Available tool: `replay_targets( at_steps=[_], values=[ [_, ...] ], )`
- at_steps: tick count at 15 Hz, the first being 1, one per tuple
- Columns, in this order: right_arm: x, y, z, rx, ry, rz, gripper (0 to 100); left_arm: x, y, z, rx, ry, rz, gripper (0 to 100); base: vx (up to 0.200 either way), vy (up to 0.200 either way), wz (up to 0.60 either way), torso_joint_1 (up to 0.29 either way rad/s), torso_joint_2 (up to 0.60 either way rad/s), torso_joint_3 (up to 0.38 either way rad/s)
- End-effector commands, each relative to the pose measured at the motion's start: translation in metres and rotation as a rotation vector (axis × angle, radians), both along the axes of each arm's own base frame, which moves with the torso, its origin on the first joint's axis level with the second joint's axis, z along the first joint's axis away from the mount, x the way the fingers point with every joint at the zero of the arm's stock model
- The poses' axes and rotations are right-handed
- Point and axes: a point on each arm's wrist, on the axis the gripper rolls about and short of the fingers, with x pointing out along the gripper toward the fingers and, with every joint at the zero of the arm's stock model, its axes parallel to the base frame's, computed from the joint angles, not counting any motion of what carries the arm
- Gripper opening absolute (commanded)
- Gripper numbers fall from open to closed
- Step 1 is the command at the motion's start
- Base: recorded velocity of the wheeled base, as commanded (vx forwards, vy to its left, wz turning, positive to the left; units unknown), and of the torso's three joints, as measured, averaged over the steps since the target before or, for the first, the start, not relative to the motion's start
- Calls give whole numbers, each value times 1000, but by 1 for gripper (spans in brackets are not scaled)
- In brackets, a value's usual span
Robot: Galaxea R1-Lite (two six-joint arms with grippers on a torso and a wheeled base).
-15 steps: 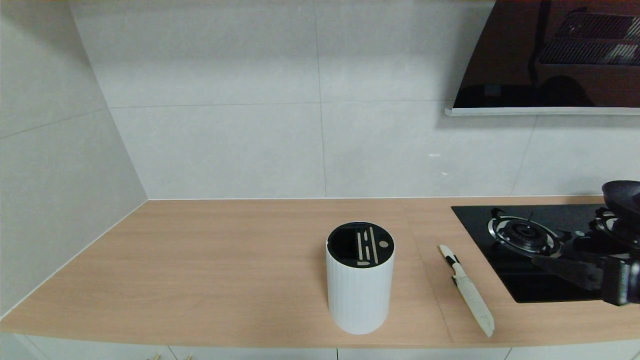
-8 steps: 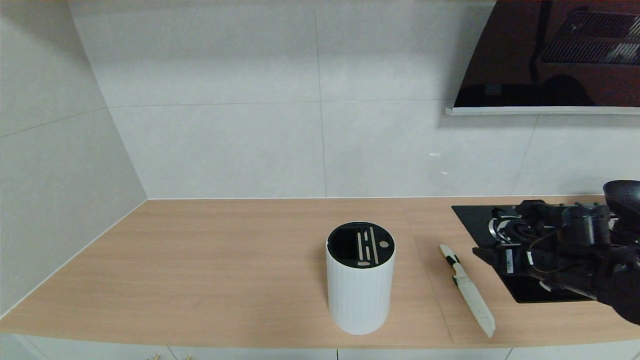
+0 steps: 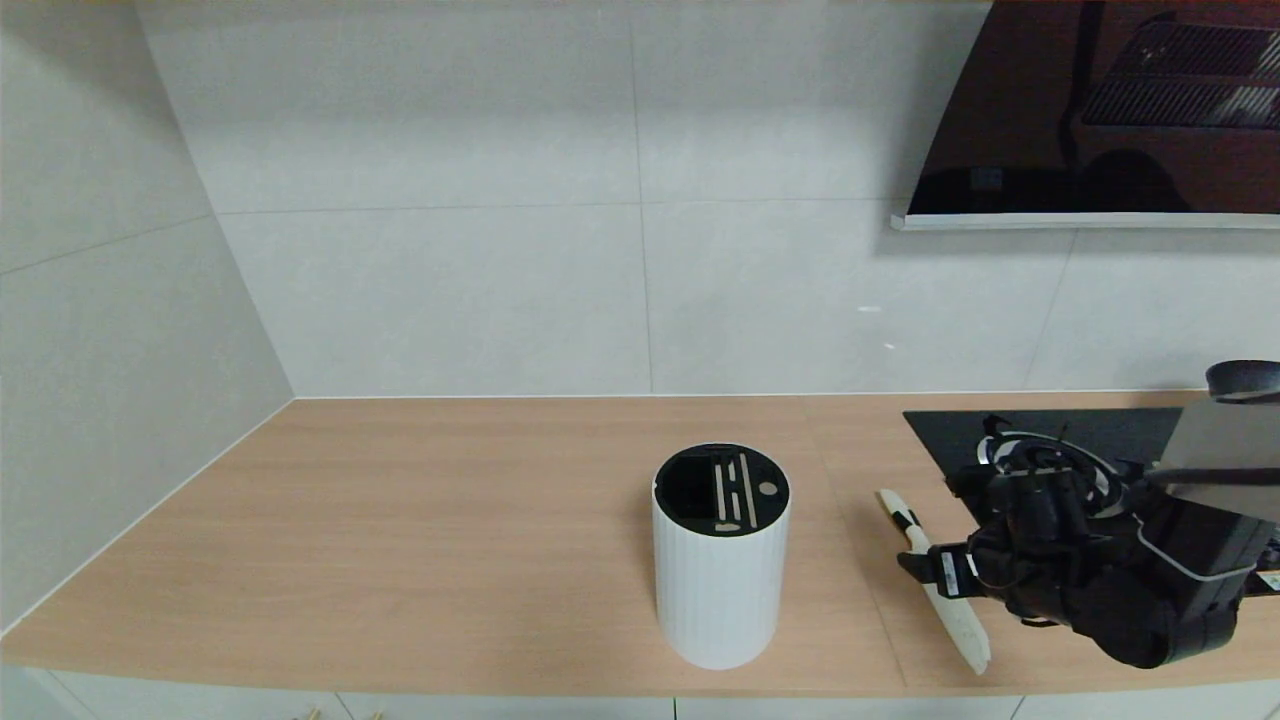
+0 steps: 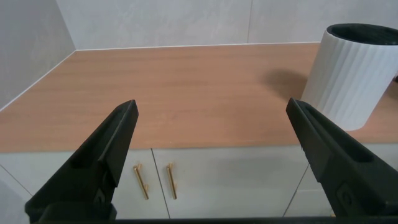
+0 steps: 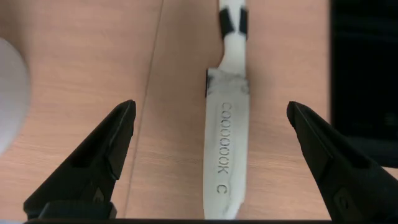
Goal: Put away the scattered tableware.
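Observation:
A white knife (image 3: pixel 960 625) with a black band on its handle lies on the wooden counter (image 3: pixel 450 540), to the right of the white ribbed holder (image 3: pixel 720 580) with a black slotted top. My right gripper (image 3: pixel 950 570) hovers over the knife, open. In the right wrist view the blade (image 5: pixel 227 143) lies between the two spread fingers of the right gripper (image 5: pixel 211 162), with the handle farther off. My left gripper (image 4: pixel 214 162) stands open and empty off the counter's front edge, with the holder (image 4: pixel 354 74) off to one side.
A black gas hob (image 3: pixel 1060 435) takes up the counter's right end, with a dark pan (image 3: pixel 1245 380) at the edge and a range hood (image 3: pixel 1100 120) above. Tiled walls close the back and left. Cabinet doors with gold handles (image 4: pixel 155 180) lie under the counter.
My right arm has swung in from the right edge, across the hob, leftward and down to above the knife. The knife and holder have not moved.

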Motion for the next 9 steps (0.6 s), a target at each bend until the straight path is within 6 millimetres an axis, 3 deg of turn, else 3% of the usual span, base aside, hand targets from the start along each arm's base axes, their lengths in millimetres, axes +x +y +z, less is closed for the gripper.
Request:
replay_targets(
  at_steps=[1, 4, 9],
  values=[
    [4, 1, -18, -7, 42, 1, 100, 0, 0, 0, 0, 0, 0, 100, 0, 0, 0, 0, 0, 0],
    [12, 0, -37, -39, 64, -40, 100, 0, 0, 0, 0, 0, 0, 100, 0, 0, 0, 0, 0, 0],
    [17, -2, -45, -34, 34, -52, 100, 0, 0, 0, 0, 0, 0, 100, 0, 0, 0, 0, 0, 0]
  ],
)
